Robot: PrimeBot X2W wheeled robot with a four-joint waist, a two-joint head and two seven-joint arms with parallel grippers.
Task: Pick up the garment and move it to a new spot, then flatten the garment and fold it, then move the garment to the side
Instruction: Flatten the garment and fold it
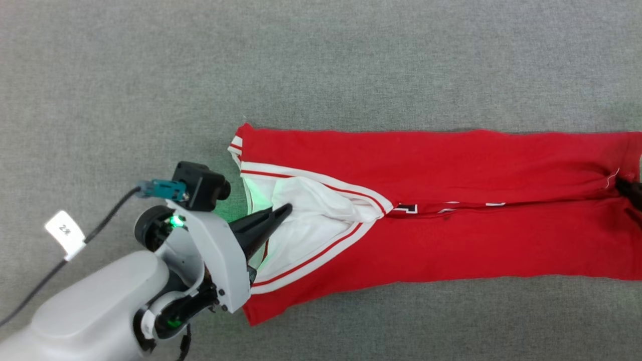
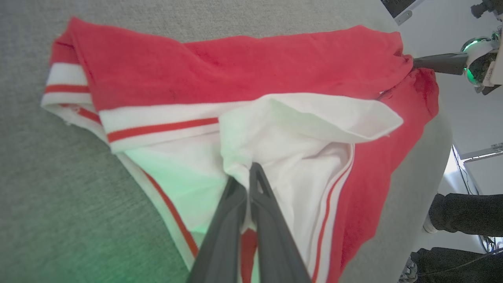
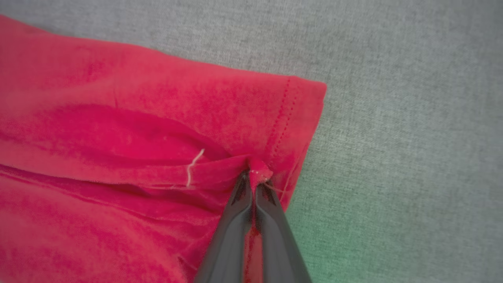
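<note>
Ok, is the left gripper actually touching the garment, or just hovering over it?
Touching. The left wrist view shows the left gripper shut on the garment, with a fold of its white fabric pinched in the jaws.

grey felt-like tabletop [image 1: 321, 60], evenly lit; past its curved edge, a pale floor [image 2: 467, 118] and a person's dark legs [image 2: 467, 214].

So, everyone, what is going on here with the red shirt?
A two-armed robot is handling the red garment, which lies stretched long on a grey cloth surface, seemingly with its long sides folded in to the middle. The left claw is shut on white fabric at the striped end; the right claw is shut on the red hem at the other end.
</note>
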